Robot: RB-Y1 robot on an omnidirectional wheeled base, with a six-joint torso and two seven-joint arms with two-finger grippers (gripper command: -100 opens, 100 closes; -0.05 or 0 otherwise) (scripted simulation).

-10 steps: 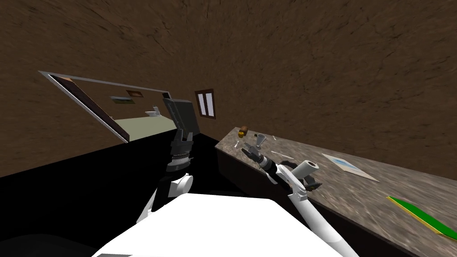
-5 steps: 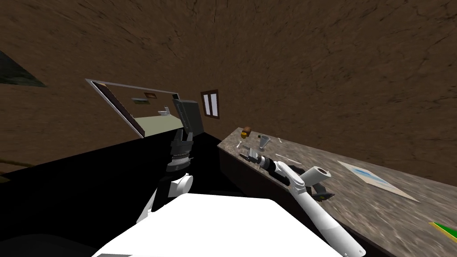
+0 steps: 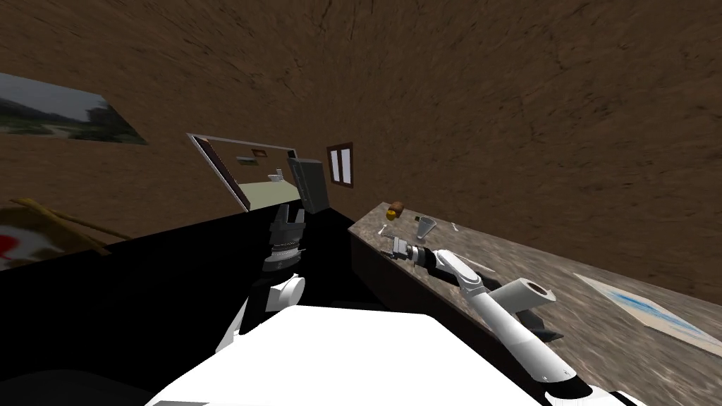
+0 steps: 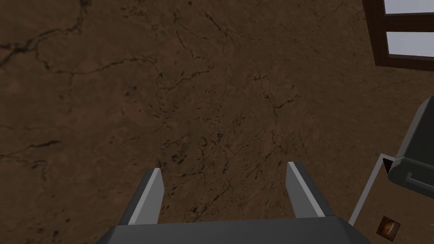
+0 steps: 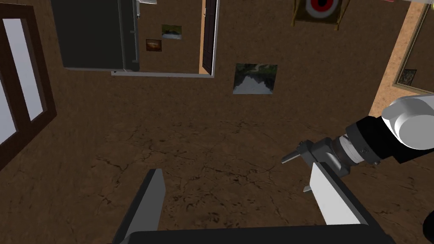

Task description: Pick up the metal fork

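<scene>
A few small pale utensils lie on the stone counter (image 3: 564, 282), one (image 3: 384, 229) near its left end and a long thin one (image 3: 481, 265) further along. I cannot tell which is the fork. My right gripper (image 3: 390, 248) reaches over the counter's left end, pointing sideways off the counter. Its fingers (image 5: 330, 199) stand open with nothing between them, facing a brown wall. The left gripper (image 3: 290, 211) is held up in front of me, left of the counter, open and empty (image 4: 224, 173). It also appears in the right wrist view (image 5: 296, 156).
On the counter stand a grey cup (image 3: 425, 227), a brown and yellow item (image 3: 395, 208), a paper roll (image 3: 525, 294) on a dark holder and a blue-printed sheet (image 3: 649, 310). A black area lies left of the counter. Beyond are a doorway (image 3: 261, 169), a dark cabinet (image 3: 310, 185) and a window (image 3: 340, 164).
My view has turned left, so the counter and doorway slid right in the picture. The right gripper swung from pointing toward the cup to pointing sideways at the counter's left end.
</scene>
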